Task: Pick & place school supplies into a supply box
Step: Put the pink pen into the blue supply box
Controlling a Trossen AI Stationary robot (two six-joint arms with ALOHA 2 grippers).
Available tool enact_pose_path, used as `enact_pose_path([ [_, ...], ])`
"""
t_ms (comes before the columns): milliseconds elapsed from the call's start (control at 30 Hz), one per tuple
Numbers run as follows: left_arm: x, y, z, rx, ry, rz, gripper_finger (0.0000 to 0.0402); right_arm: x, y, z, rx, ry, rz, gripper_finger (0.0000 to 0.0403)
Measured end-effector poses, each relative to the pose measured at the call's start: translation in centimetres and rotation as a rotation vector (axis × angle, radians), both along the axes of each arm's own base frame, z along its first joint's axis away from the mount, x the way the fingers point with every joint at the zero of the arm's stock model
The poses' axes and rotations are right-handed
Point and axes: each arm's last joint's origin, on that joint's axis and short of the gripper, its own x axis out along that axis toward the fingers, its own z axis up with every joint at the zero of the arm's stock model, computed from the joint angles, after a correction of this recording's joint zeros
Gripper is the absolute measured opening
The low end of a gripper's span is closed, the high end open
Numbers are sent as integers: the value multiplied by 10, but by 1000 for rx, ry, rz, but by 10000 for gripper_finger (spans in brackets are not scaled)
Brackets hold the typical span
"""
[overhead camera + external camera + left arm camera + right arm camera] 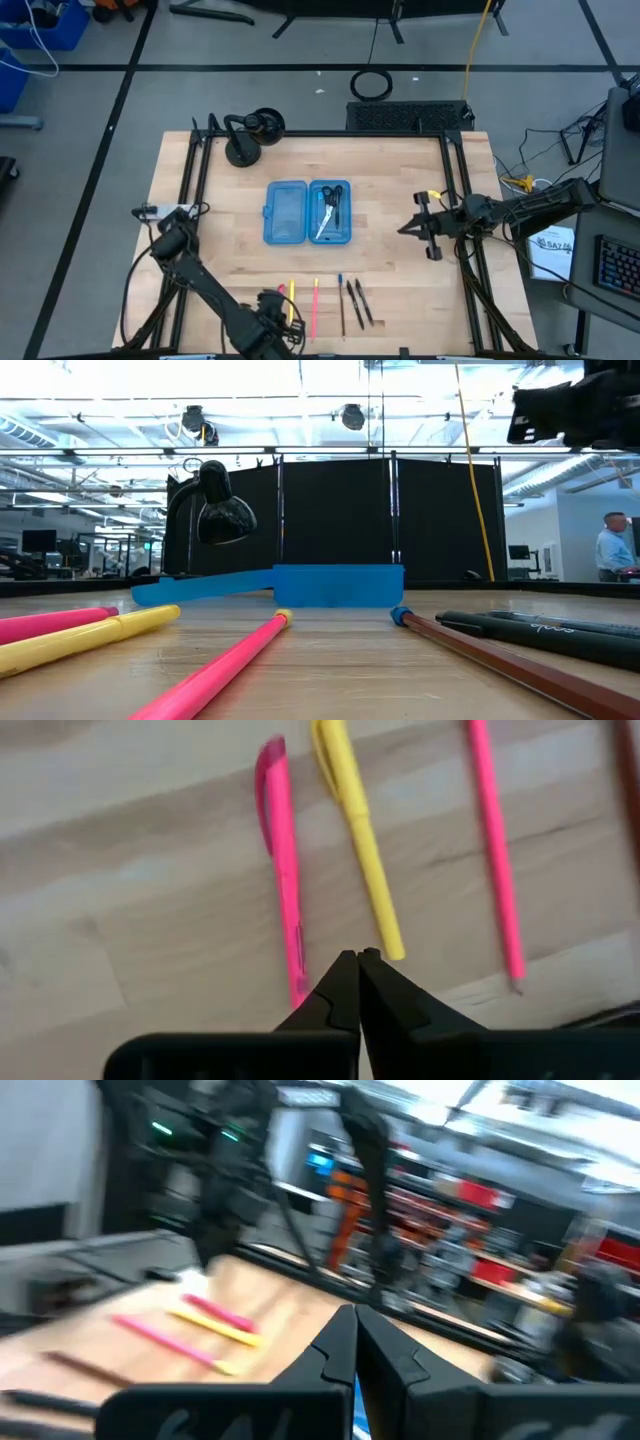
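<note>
left claw (357,956) pressed together above near-edge pens (360,840), right claw (408,228) likewise, beside box (306,212).

Black round-based lamp (250,135) standing on wooden worktop (400,270), well away from the left pincer (285,312), at the far corner.

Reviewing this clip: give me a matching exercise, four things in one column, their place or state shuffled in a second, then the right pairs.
Things:
1. scissors
2. left gripper
3. right gripper
4. yellow pen

Places or states:
A. shut, above the pens at the table's near edge
B. on the table between two pink pens
C. shut, to the right of the supply box
D. inside the box's right half

Pairs: 1-D, 2-A, 3-C, 4-B
</note>
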Motion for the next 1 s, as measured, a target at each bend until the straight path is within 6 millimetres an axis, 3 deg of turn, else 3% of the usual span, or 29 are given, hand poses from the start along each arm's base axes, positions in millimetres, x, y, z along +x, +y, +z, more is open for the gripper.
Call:
enact_pose_path([
  [200, 0, -3, -7, -16, 54, -64, 70, -1, 2, 0, -2, 1, 64, 0],
  [533, 11, 14, -7, -9, 109, -83, 178, 0, 2, 0, -2, 2, 64, 0],
  [733, 17, 25, -13, -21, 148, -106, 192, 0, 2, -1, -3, 11, 64, 0],
  [1000, 13, 30, -46, -118, 219, -106, 170, 0, 2, -2, -1, 22, 64, 0],
])
